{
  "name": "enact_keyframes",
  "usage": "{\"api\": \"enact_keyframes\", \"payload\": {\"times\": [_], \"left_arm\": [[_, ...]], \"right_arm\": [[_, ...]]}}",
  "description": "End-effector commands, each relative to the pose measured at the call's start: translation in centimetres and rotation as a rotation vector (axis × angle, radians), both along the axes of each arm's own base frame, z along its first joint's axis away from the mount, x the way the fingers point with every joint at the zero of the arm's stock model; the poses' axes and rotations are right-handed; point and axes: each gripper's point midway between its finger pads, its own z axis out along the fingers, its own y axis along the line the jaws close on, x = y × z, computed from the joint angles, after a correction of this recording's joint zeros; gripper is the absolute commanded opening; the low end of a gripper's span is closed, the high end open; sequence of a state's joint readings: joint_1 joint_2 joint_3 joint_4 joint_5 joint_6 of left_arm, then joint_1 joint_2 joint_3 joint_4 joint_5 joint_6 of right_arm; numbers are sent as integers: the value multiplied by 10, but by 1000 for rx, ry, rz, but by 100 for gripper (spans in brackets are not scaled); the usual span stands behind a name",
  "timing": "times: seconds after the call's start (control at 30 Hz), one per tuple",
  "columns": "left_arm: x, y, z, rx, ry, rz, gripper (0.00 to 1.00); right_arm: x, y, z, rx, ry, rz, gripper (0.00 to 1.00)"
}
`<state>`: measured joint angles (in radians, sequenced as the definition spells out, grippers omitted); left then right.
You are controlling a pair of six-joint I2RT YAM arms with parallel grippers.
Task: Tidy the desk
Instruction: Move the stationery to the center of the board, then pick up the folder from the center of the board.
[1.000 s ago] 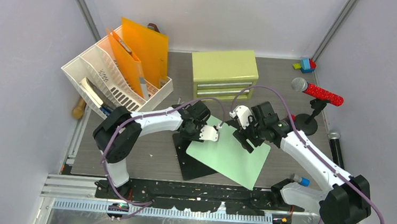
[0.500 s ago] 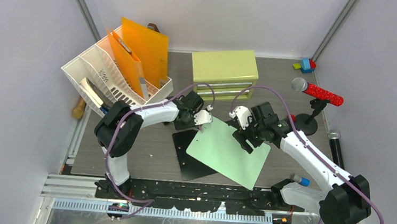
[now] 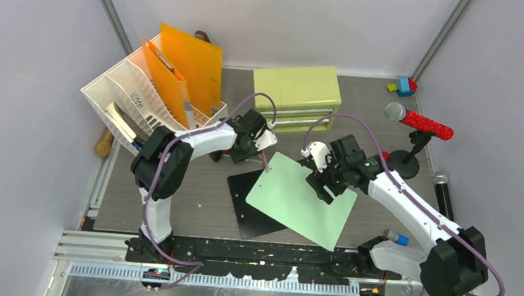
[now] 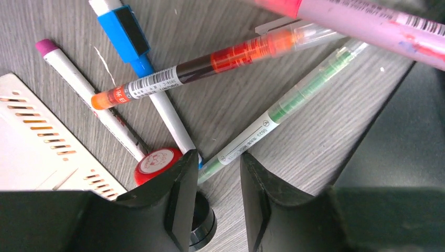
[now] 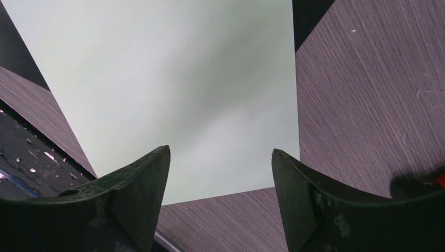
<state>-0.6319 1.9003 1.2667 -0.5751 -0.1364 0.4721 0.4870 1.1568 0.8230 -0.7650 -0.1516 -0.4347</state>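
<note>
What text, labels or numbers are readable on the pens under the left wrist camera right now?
Nothing reads cleanly.
Orange pen: barcode label, characters too small.
Green pen: white label, print blurred.
Pink marker: barcode, digits unreadable.
Red cap: white emblem, illegible.

Pale green sheet [image 3: 302, 201], grey wood-grain desk [image 3: 206, 193]

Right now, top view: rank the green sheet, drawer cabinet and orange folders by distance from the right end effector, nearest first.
From the right end effector:
1. Green sheet, directly beneath it.
2. Drawer cabinet, beyond it, at the back.
3. Orange folders, far-left corner.
</note>
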Motion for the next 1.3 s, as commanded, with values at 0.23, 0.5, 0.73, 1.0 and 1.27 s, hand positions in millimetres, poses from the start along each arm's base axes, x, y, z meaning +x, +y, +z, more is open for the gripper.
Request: {"api": "enact_keyframes", "payload": {"times": [0.23, 0.5, 0.73, 1.0, 1.27], "left_arm": [[-10, -10, 19, -123, 20, 54, 67], [-54, -18, 52, -281, 141, 32, 94], [-102, -51, 65, -504, 362, -1, 95], [-121, -81, 53, -614, 599, 44, 90], [-115, -92, 39, -630, 650, 104, 88]], "right_arm": [[3, 4, 1, 14, 1, 13, 77], [-3, 7, -11, -30, 49, 79, 78], [-6, 6, -20, -74, 59, 149, 78], [-6, 4, -42, -120, 56, 158, 75], [-10, -4, -67, -200, 93, 168, 71]]}}
